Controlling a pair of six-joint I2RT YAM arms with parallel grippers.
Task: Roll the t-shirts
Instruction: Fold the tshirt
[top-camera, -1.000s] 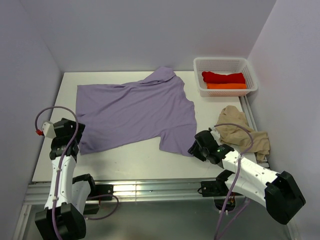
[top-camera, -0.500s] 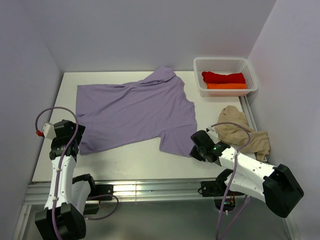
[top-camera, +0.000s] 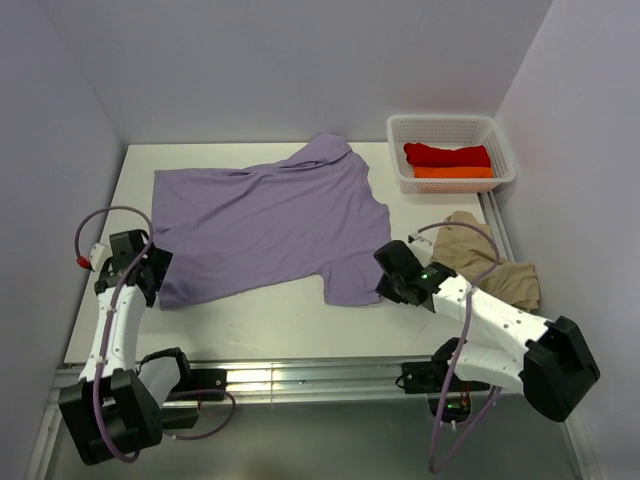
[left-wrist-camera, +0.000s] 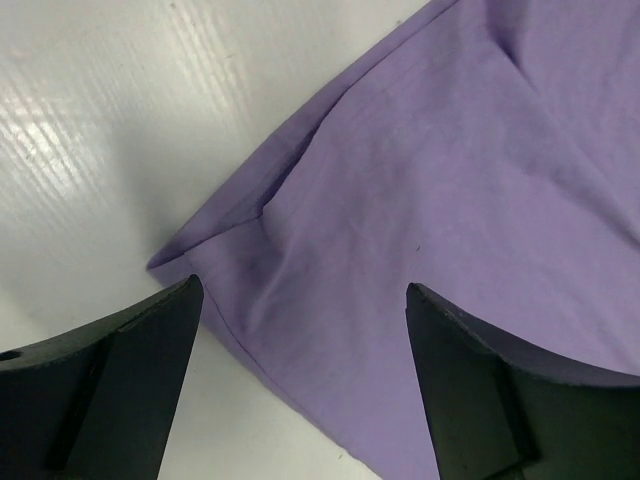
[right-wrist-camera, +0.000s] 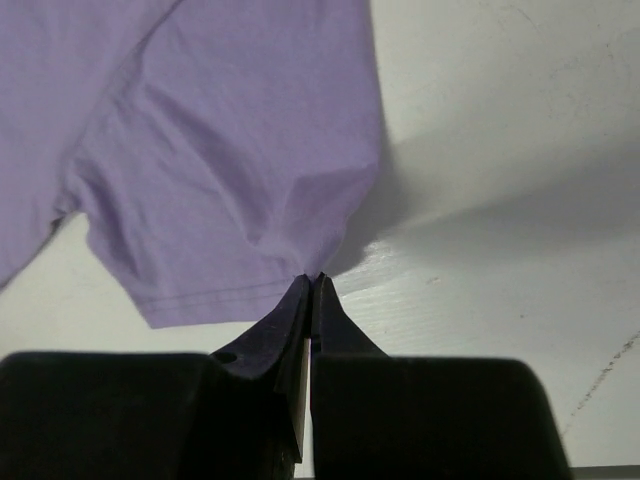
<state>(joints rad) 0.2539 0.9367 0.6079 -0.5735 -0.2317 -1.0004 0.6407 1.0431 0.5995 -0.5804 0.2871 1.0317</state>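
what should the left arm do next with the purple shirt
Probably close the left gripper on the lavender t-shirt corner: its jaws stand open astride that corner, while the right gripper looks pinched shut on the shirt's other near corner, where the cloth puckers.

top cam overhead, wrist cams close, tee (top-camera: 265, 225) shared

This is a lab: bare walls (top-camera: 300, 70) box in my white table (top-camera: 260, 320), metal rails (top-camera: 300, 378) along its near edge.
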